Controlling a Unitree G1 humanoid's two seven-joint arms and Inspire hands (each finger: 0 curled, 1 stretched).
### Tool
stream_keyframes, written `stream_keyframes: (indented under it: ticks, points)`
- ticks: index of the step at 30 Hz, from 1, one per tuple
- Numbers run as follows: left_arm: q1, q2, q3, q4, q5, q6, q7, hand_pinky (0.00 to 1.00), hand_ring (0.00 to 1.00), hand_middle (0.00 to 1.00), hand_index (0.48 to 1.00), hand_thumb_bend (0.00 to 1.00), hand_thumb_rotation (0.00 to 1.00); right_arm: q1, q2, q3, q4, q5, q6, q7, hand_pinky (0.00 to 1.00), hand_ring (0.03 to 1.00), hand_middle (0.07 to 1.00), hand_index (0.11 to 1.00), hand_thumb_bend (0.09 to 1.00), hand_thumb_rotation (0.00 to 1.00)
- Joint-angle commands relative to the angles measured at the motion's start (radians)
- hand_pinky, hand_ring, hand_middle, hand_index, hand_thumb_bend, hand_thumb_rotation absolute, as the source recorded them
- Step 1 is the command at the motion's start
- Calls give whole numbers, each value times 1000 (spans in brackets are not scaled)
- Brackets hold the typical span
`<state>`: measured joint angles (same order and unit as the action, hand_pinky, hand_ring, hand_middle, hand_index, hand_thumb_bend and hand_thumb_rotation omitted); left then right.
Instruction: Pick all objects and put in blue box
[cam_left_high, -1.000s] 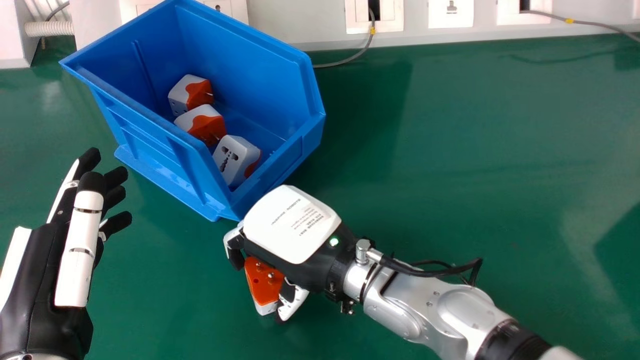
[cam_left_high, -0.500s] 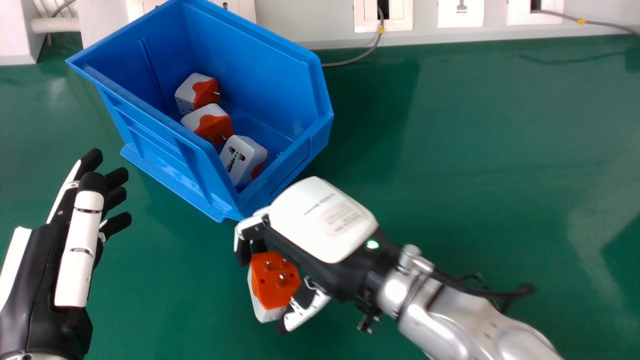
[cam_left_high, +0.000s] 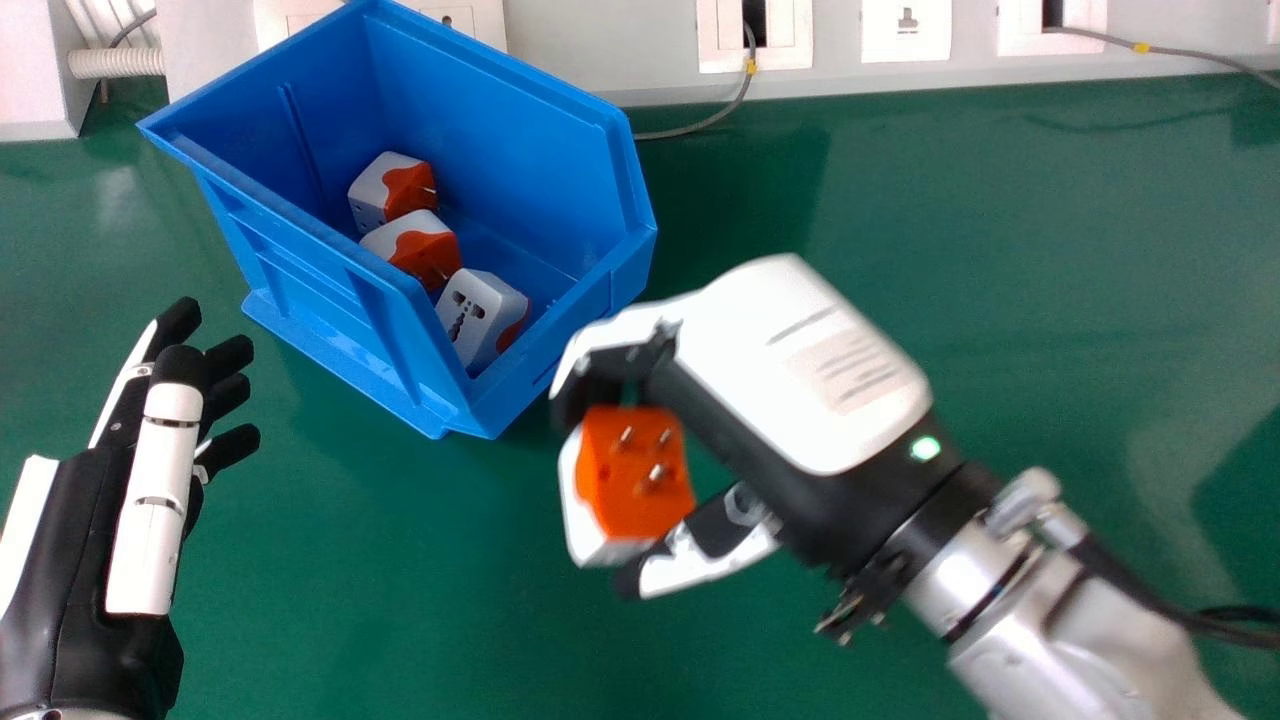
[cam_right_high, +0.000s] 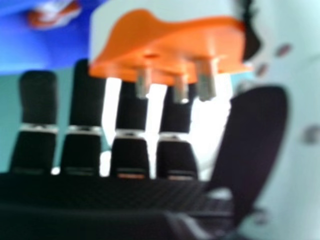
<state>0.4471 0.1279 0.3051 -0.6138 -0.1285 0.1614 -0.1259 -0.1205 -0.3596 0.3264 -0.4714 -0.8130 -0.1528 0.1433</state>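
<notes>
Done: three travel adapters (cam_left_high: 410, 245) in blue box (cam_left_high: 325, 310) | Pending: orange-and-white adapter (cam_left_high: 635, 475), pinched by my right hand's (cam_left_high: 800, 370) fingers, near and right of box, over desk (cam_left_high: 950, 250) | Left hand (cam_left_high: 60, 560): left, fingers relaxed | Assessment: probably one deposit left

Tabletop (cam_left_high: 950, 300): green, glossy, with pale reflections.
Wall panel (cam_left_high: 600, 62): off-white, along the tabletop's far edge.
Port plate (cam_left_high: 907, 40): white, mounted between the two cables.
Left cable (cam_left_high: 735, 104): gray, yellow-banded, curving down onto the tabletop.
Right cable (cam_left_high: 1198, 56): gray, yellow-banded, running rightward.
Corrugated hose (cam_left_high: 115, 64): off-white, horizontal, far left.
</notes>
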Motion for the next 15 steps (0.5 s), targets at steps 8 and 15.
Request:
stream_keyframes:
  ticks: [8,15]
  points:
    - [5,-8,-1,-13,5,-41,13,852,894,888,939,469,993,-212,51,-46,89,9,-25,-42,326,417,525,529,493,0]
    - [9,-7,-11,-13,20,-51,20,853,894,888,939,468,993,-360,66,-40,223,-6,-22,-57,328,419,530,523,493,0]
